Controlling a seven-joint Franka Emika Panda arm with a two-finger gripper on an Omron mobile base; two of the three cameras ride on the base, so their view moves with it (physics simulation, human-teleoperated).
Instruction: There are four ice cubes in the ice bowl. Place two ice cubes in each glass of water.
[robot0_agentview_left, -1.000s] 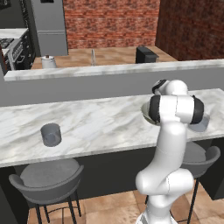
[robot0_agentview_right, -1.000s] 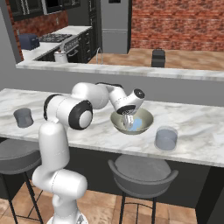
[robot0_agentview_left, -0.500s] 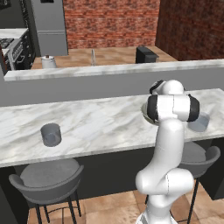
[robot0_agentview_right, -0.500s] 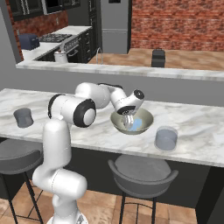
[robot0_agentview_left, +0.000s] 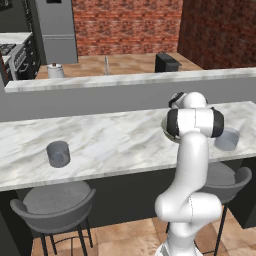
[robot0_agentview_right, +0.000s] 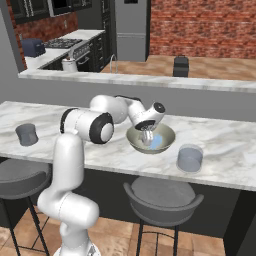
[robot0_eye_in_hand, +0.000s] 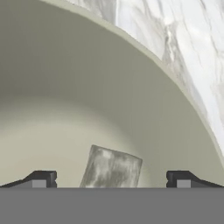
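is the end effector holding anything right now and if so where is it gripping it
Nothing is held. The end effector is open down inside the ice bowl, its fingertips standing wide on either side of one ice cube, not touching it.

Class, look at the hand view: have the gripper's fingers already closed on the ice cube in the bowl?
No, the gripper is open, its fingertips standing wide either side of the ice cube.

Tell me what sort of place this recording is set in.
A home kitchen, rendered: a marble bar counter with stools, a stove and a refrigerator against brick walls behind.
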